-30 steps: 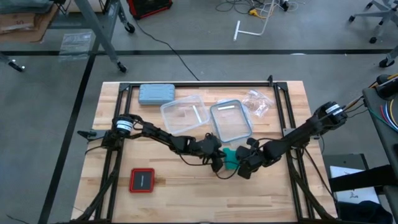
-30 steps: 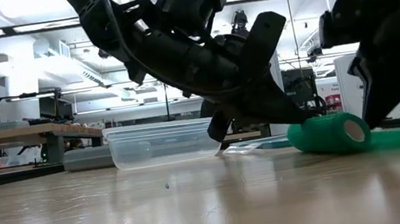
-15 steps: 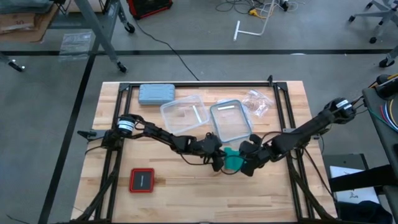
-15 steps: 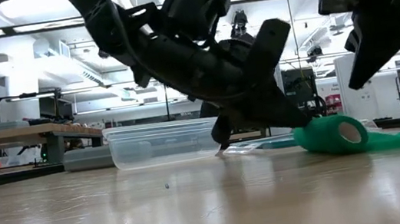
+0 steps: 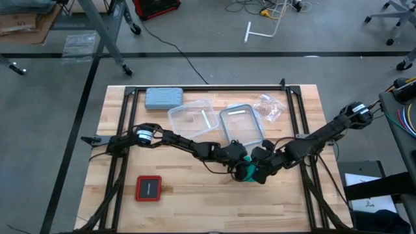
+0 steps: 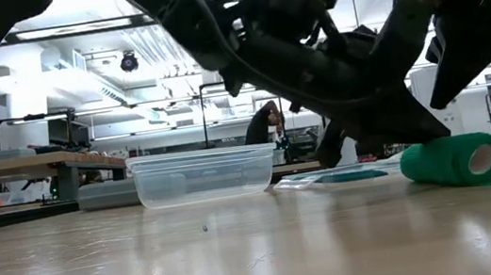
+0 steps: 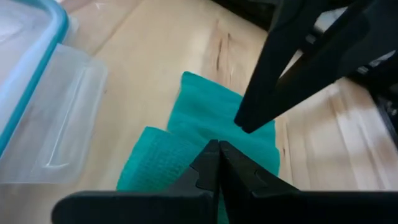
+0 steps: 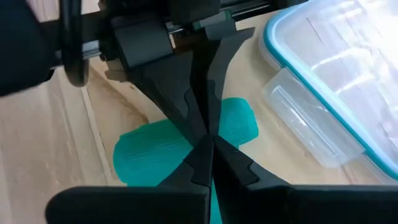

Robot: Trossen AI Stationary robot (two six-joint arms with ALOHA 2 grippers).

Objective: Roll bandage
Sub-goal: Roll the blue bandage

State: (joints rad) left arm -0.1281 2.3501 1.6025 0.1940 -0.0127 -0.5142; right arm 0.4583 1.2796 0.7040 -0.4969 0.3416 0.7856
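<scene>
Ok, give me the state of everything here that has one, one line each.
bandage: partly rolled, roll on its side, tail lying flat.
left claw: shut, tips at the roll.
right claw: shut, tips over the bandage.
clear container: open, upright.
lid: off, lying beside the container.
grey-blue case: closed.

Lid (image 5: 242,125) crowds bandage (image 5: 246,170) (front table (image 5: 195,201) open).
</scene>
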